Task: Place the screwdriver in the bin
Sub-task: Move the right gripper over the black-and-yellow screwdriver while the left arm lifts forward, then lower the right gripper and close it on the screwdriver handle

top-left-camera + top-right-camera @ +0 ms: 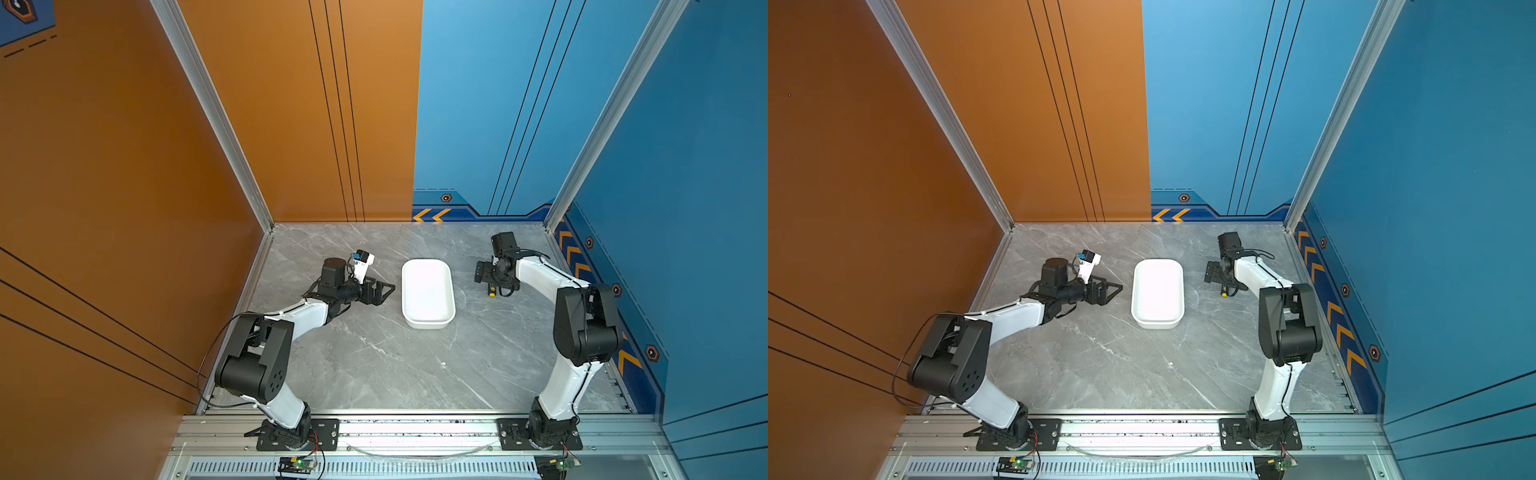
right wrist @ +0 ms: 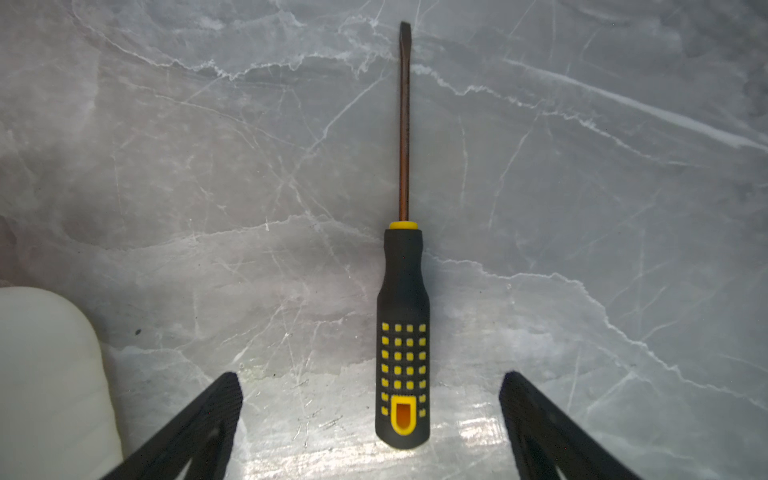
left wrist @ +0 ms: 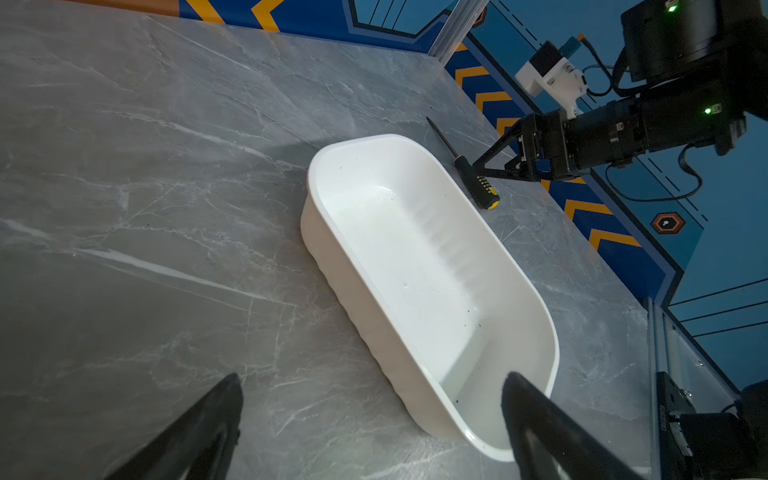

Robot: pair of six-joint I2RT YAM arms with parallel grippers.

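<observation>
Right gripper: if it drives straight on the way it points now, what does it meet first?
Probably the screwdriver handle, lying centred between the open jaws of the right gripper, then the table under it; height above it is unclear.

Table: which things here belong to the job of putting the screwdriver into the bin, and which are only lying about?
For the job:
- screwdriver, flat on the table
- bin, empty
- right gripper, open above the screwdriver

Only lying about:
- left gripper, open, on the bin's other side
- small white speck on the table
</observation>
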